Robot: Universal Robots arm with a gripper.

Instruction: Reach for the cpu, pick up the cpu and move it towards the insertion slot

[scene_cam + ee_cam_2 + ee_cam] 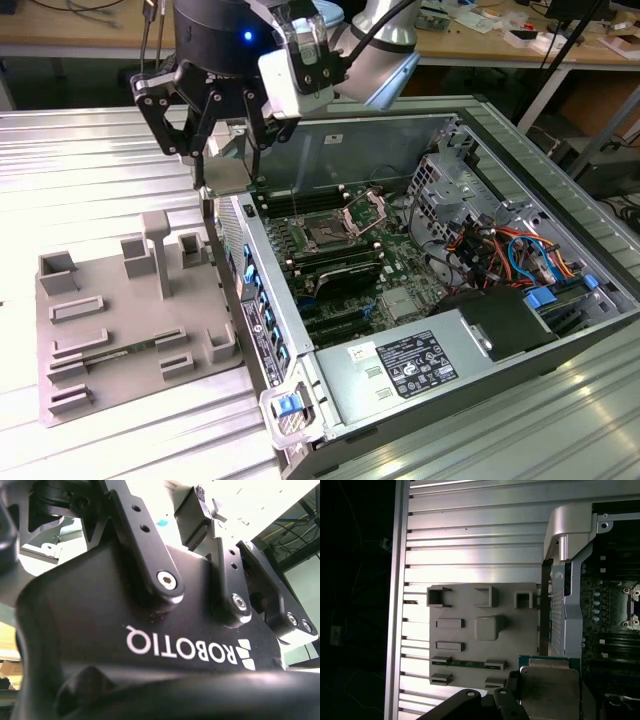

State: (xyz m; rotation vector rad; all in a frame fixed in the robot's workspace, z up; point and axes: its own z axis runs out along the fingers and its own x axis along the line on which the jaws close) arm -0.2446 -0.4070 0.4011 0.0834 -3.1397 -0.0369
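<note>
1. In the exterior view we see the pincer (228, 175) hanging above the counter (90, 160), over the gap between the grey tray (130, 320) and the open case (480, 300).
2. Its fingers are closed on the cpu (228, 178), a pale square held off the tray and the counter, just beside the case's near wall.
3. The first wrist view shows the cpu (550, 685) close up: silvery metal top, green rim, a dark finger (512, 682) lying against one edge. We take this for a firm grip, with the other finger against the chip's opposite edge.
4. The slot (327, 236) sits on the green board inside the case, its metal frame swung up and standing open beside it. It lies well apart from the cpu, towards the exterior view's right.
5. In the first wrist view the slot (632, 607) shows at the picture's edge, partly cut off.
6. The tray (465, 655) rests flat on the ribbed counter (470, 530), with raised rectangular frames and a block in the middle. A thin dark strip lies between two of its frames.
7. In the second wrist view we see the pincer's black body and linkages from behind; its fingertips are out of sight there.
8. Black memory slots (340, 265) run beside the slot, and bundled cables (500, 250) fill the case's far side.
</note>
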